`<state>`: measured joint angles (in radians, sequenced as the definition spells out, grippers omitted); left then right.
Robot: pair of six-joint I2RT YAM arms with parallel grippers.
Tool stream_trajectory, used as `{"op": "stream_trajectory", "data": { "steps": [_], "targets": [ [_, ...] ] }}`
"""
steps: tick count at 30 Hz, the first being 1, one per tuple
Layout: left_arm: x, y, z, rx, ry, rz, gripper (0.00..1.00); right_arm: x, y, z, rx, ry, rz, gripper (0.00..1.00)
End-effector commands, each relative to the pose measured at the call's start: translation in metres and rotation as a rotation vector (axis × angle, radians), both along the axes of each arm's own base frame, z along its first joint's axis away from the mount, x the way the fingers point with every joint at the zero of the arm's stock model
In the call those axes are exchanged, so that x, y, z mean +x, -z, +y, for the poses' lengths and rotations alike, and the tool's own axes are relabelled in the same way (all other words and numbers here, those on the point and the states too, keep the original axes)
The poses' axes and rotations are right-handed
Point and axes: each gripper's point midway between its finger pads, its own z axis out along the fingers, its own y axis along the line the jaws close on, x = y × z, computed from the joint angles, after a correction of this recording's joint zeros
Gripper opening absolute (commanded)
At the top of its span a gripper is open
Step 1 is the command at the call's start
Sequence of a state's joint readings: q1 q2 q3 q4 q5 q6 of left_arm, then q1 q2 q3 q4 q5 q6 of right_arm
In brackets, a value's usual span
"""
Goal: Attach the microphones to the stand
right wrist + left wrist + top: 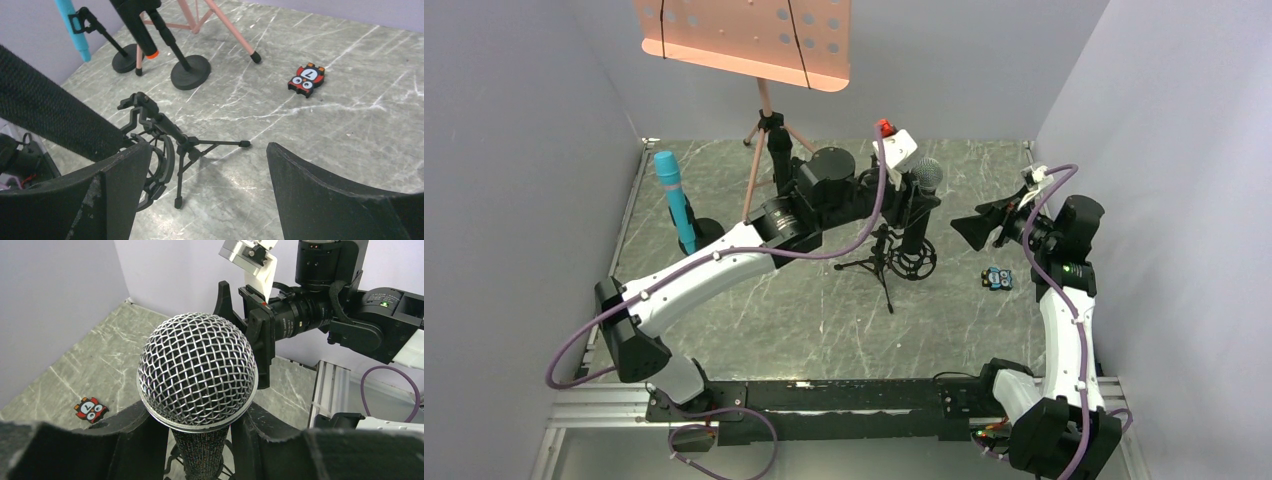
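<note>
1. Gripping the silver-mesh microphone (197, 372) by its body, the left gripper (200, 455) holds it upright over the middle of the table (824, 320), with one finger pressed against each side.
2. The microphone's lower end reaches the ring mount (157, 162) of the tripod stand (886, 265). A right-gripper finger hides whether it is seated.
3. The cyan microphone (674, 195) sits clipped in a round-base stand (125, 60) near the table's left edge.
4. The black microphone with the orange ring (137, 25) hangs beside a second round-base stand (190, 72). Its upper part is cut off.
5. The right gripper (969, 232) hovers near the right edge, jaws wide apart and empty.
6. A small toy block (996, 278) lies on the grey marbled table.
7. Pale walls (514, 150) enclose the table, and a salmon music stand (744, 40) rises at the far edge.
</note>
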<state>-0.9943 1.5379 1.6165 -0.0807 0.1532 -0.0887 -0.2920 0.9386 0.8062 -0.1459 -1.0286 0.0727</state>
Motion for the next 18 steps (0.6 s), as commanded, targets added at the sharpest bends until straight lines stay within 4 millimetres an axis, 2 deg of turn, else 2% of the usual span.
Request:
{"op": "stream_trajectory", "data": {
  "steps": [1,12,18],
  "targets": [
    [-0.009,-0.033,-0.009,-0.06,0.047,-0.06,0.0,0.008,-0.009,-0.009,-0.012,0.052,-0.039,0.91],
    [-0.003,-0.008,-0.023,-0.003,0.056,-0.038,0.0,0.008,-0.01,-0.011,-0.008,0.062,-0.037,0.91],
    [-0.001,0.005,-0.023,0.047,0.053,-0.037,0.0,0.008,-0.01,-0.012,-0.006,0.066,-0.035,0.91]
  ]
}}
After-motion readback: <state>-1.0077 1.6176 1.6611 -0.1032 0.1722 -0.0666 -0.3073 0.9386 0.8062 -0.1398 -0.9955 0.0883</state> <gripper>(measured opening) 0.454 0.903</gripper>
